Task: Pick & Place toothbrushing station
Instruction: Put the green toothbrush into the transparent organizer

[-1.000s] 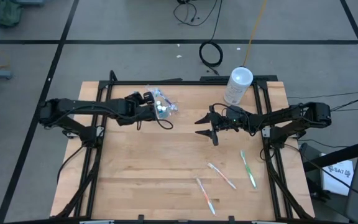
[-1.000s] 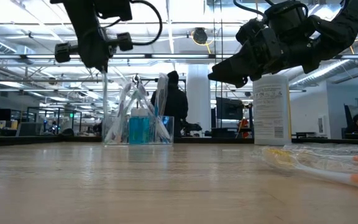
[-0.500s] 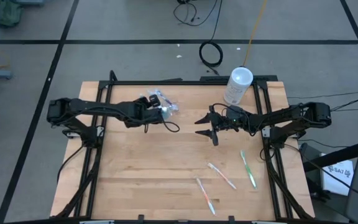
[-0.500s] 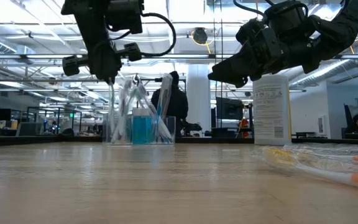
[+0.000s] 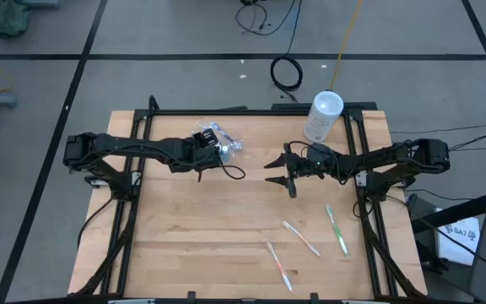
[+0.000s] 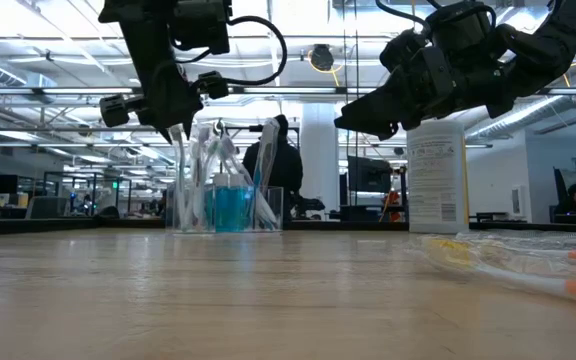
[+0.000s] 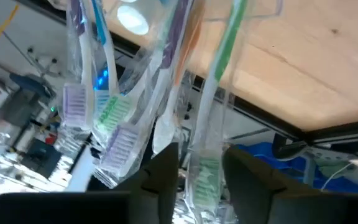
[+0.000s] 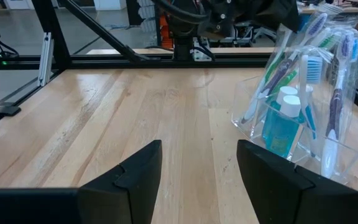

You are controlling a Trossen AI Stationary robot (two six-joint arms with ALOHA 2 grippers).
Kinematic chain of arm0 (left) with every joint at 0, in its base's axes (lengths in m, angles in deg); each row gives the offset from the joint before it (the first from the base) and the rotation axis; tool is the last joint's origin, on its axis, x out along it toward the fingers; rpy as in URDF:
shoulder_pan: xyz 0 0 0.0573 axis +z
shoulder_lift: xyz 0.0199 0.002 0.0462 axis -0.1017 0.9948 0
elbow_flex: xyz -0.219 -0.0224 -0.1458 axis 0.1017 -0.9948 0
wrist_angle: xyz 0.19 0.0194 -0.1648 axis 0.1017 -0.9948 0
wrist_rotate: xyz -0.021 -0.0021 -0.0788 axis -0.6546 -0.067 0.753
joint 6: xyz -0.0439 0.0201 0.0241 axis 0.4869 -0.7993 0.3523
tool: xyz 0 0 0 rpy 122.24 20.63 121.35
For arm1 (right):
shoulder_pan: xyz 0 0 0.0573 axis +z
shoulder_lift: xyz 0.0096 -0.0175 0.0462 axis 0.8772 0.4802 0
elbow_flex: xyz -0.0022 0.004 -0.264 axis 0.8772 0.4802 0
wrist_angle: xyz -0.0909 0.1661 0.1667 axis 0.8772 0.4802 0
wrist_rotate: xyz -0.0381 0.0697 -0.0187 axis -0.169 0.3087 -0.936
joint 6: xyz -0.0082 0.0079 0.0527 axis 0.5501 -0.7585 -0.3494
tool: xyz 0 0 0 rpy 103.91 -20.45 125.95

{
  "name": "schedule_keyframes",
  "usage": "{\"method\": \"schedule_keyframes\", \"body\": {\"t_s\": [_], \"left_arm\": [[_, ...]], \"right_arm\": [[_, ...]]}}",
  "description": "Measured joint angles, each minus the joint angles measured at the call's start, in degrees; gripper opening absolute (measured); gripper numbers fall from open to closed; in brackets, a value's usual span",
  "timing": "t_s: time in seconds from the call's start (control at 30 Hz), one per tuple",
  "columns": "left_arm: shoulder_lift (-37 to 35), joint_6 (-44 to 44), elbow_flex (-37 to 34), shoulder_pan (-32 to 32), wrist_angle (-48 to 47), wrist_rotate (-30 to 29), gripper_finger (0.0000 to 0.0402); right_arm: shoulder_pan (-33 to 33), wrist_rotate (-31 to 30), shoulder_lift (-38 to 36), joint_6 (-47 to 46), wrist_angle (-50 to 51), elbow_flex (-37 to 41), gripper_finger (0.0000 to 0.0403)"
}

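Note:
The toothbrushing station is a clear holder at the table's far middle. Wrapped toothbrushes and teal white-capped tubes stand upright in it. My left gripper hangs at the holder's left end, slanting down, open. A wrapped green-handled toothbrush stands between its fingers. My right gripper waits open and level to the right of the station, holding nothing. Three toothbrushes lie flat on the near right of the table. My left gripper has its two fingers on either side of the green toothbrush's wrapped head end, coming from above at a slant. The brush stands in the holder with its handle down. I cannot tell whether either finger touches the wrapper.
A large whitish canister stands at the far right, behind my right arm. Black frame rails run along the table's left and right sides. Bare wood lies in the near left and middle.
My left gripper has gone down and toward the table's right, to the station, rolling its wrist. The wrapped toothbrush that hung below it, clear of the holder, now stands in the holder's left end among the others.

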Motion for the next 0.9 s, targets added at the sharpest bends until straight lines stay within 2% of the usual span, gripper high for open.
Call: {"method": "schedule_keyframes", "body": {"t_s": [0.2,0.4,0.6,0.7,0.77,0.9], "left_arm": [[0.0,1.6,0.0,-1.4,-0.3,-1.7,0.0165],[-1.2,-0.6,0.0,-4.1,-0.3,-8.1,0.0170],[-6.5,4.7,0.3,-7.1,-0.5,-7.7,0.0170],[-10.3,10.7,0.3,-8.7,-0.4,-7.8,0.0170],[-12.8,17.7,0.3,-9.7,-0.5,-7.5,0.0170],[-18.3,40.1,0.3,-10.8,-1.0,-3.3,0.0170]], "right_arm": [[0.0,0.0,0.0,0.0,0.0,0.0,0.0201],[0.0,0.0,0.0,-0.3,0.0,0.0,0.0201],[0.0,0.0,0.0,-0.9,0.0,0.0,0.0201],[0.0,0.0,0.0,-2.0,0.0,0.0,0.0201],[0.0,0.0,0.0,-2.1,0.0,0.0,0.0201],[0.0,0.0,0.0,-2.2,0.0,0.0,0.0201]]}}
